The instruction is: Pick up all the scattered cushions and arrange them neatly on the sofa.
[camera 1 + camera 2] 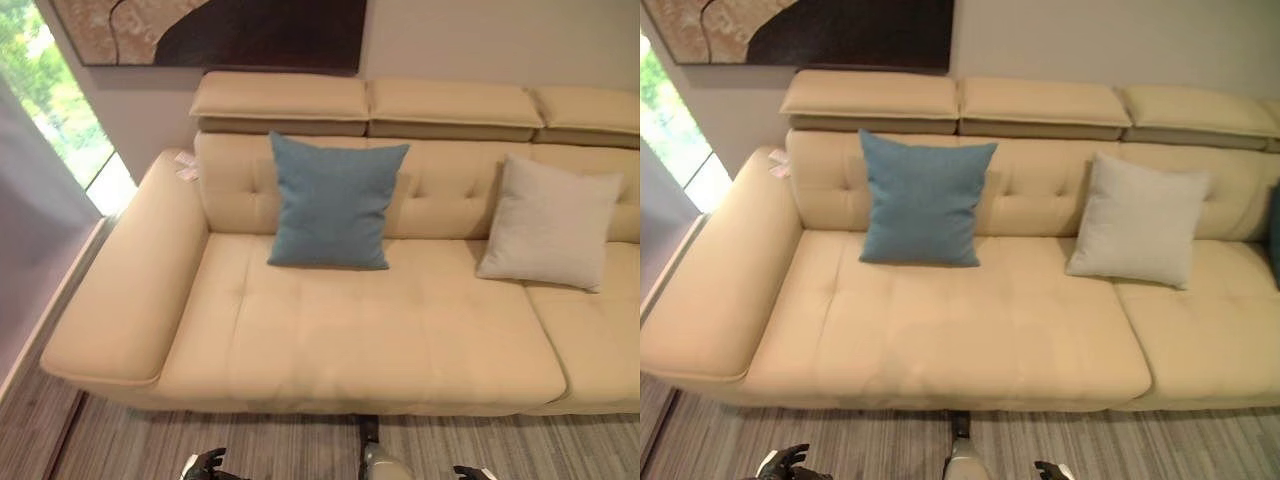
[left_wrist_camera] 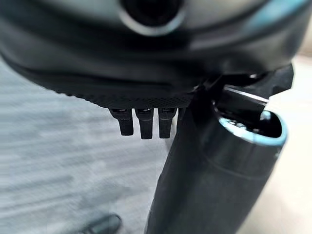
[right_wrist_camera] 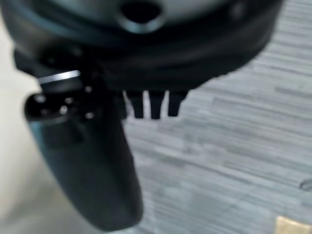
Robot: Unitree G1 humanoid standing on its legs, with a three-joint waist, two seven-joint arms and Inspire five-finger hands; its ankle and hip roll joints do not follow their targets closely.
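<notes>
Cream sofa (image 1: 400,330), blue cushion (image 1: 333,201), grey cushion (image 1: 550,222), right eye adds dark cushion edge (image 1: 1275,230), both hands (image 2: 141,122) (image 3: 153,105) straight-fingered, empty.

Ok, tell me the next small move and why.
Probably turn the head to look for more cushions. The blue cushion and the grey cushion already lean upright against the sofa backrest, and the left robot hand and right robot hand hang low above the floor with straight fingers, holding nothing.

One square blue fabric cushion (image 1: 333,202) and one square pale grey fabric cushion (image 1: 550,222) leaned upright on one cream leather sofa (image 1: 380,340); one framed painting (image 1: 215,30) hung above.
</notes>
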